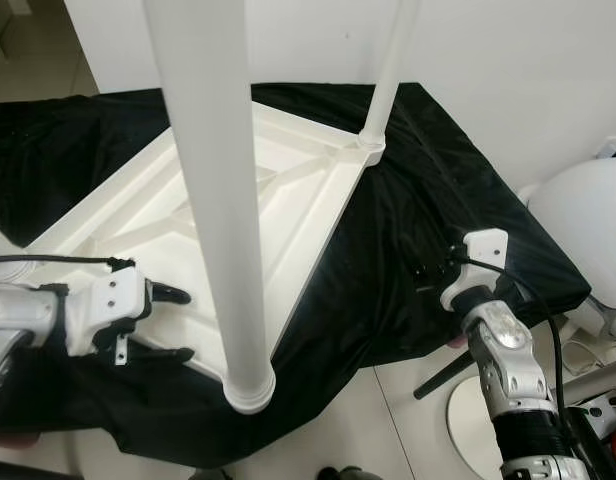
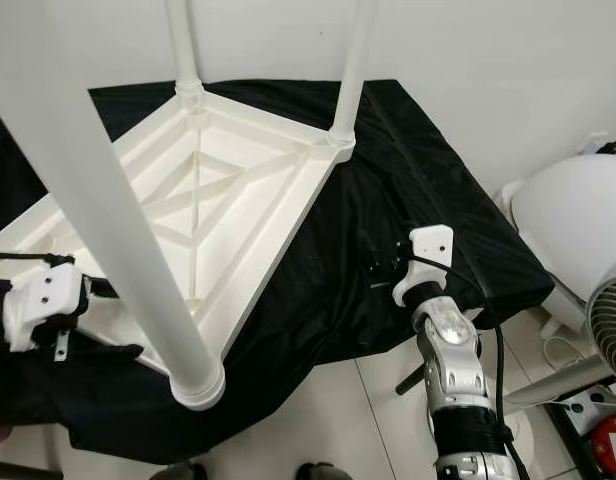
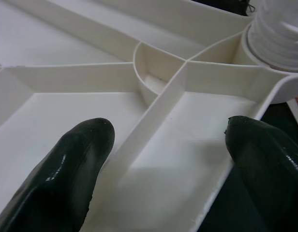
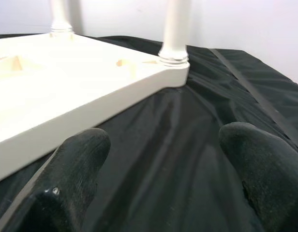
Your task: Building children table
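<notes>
A white plastic children's table lies upside down on a black cloth. Four white legs stand upright in its corner sockets: a near one, a far right one, a far left one and one at the left. My left gripper is open at the table's near edge, just left of the near leg. In the left wrist view one finger is over the ribbed underside and the other is outside the rim, beside the leg's threaded base. My right gripper hangs open over the cloth, right of the table.
A white wall rises close behind the cloth-covered surface. A large white rounded appliance and a fan's round base stand on the tiled floor at the right, near my right arm. The cloth hangs over the near edge.
</notes>
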`<state>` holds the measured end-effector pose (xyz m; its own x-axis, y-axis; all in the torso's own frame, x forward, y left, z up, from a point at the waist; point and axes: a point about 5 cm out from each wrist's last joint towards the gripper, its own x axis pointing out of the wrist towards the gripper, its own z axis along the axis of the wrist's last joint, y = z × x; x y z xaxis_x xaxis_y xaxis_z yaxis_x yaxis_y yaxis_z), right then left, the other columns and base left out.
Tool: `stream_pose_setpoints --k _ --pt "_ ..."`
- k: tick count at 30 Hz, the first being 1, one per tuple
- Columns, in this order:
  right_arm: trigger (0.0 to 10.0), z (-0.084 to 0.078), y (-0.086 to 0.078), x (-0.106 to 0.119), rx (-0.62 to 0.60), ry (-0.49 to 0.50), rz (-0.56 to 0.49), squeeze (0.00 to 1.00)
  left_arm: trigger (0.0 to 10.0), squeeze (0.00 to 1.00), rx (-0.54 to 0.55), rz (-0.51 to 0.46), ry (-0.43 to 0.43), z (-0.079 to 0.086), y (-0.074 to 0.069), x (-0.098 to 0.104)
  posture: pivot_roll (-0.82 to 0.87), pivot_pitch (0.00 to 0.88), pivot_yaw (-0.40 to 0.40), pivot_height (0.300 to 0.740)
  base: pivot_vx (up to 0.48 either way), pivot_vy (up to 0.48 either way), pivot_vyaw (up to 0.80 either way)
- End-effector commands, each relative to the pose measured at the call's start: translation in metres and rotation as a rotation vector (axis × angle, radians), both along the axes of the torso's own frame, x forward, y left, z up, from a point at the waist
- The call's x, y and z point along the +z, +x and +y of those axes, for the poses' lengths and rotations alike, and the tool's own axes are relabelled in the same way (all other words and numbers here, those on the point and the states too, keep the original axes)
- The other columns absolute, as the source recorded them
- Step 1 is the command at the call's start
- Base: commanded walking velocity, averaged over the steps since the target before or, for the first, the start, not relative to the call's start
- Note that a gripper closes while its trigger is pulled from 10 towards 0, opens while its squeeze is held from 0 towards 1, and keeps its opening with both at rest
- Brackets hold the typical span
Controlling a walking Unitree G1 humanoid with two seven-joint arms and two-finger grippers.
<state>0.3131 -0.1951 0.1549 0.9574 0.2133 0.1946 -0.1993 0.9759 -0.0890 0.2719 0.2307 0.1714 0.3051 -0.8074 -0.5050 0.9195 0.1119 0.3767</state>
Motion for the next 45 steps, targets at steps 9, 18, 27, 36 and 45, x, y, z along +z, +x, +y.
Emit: stream_pose_setpoints --k 9,18,27,36,45 --pt "10.0 -0.006 -0.004 -0.005 -0.033 0.001 0.007 0.00 10.0 0.00 0.198 -0.104 0.087 -0.006 0.033 -0.017 0.05 0.112 -0.027 0.740 0.000 0.000 0.00" --pt "10.0 -0.011 -0.006 -0.004 -0.058 0.001 0.001 0.00 10.0 0.00 0.221 -0.131 0.094 -0.011 0.048 -0.013 0.04 0.114 -0.011 0.740 0.000 0.000 0.00" --pt "10.0 -0.011 -0.007 -0.004 -0.070 0.005 -0.003 0.00 10.0 0.00 0.219 -0.148 0.028 -0.013 0.063 0.009 0.04 0.114 0.000 0.740 0.000 0.000 0.00" --pt "10.0 -0.011 -0.006 -0.002 -0.076 0.008 -0.012 0.00 10.0 0.00 0.225 -0.169 0.131 -0.014 0.074 0.005 0.04 0.111 0.008 0.740 0.000 0.000 0.00" --pt "10.0 -0.011 -0.008 -0.003 -0.090 0.016 -0.011 0.00 10.0 0.00 0.170 -0.117 0.195 -0.011 0.070 -0.002 0.04 0.114 0.023 0.740 0.000 0.000 0.00"
